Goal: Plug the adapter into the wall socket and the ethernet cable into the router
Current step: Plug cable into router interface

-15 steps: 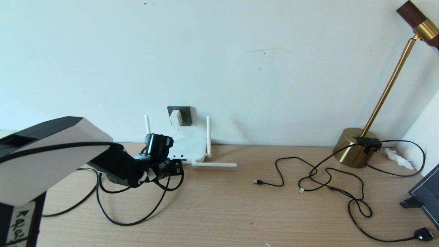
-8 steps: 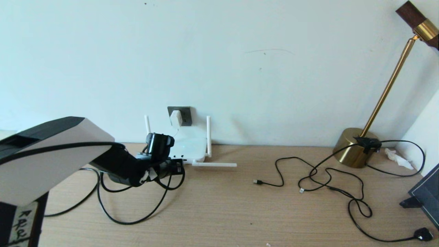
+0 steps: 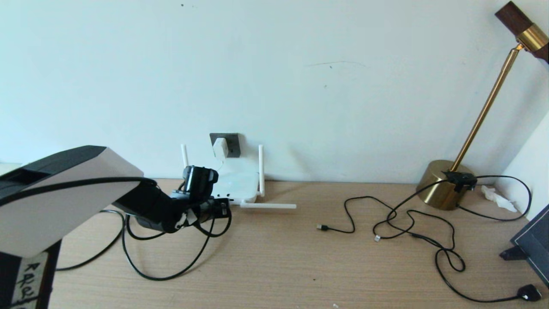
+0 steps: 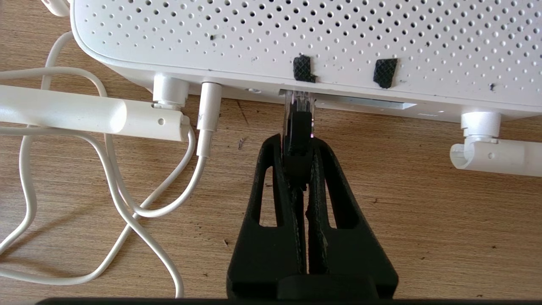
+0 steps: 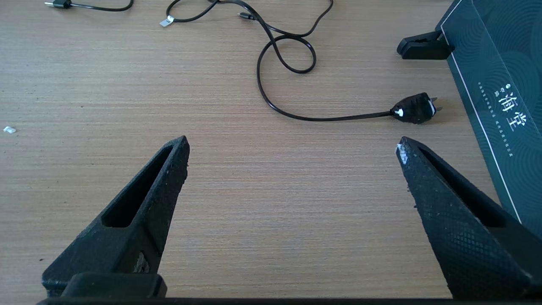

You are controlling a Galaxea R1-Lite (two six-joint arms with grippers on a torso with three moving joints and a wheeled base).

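Left of centre in the head view, the left gripper (image 4: 297,144) clamps the thick black ethernet cable (image 4: 299,140), its clear connector tip at the flat white perforated router (image 4: 271,38)'s port. Slight tilt could jam it. The right gripper (image 5: 292,148), fingers apart, idles over the table.

The white adapter (image 3: 220,147) sits plugged into the dark grey wall socket (image 3: 233,143) above the flat white router (image 3: 235,184), whose port row holds the clear tip of the black ethernet cable's connector (image 4: 298,127).
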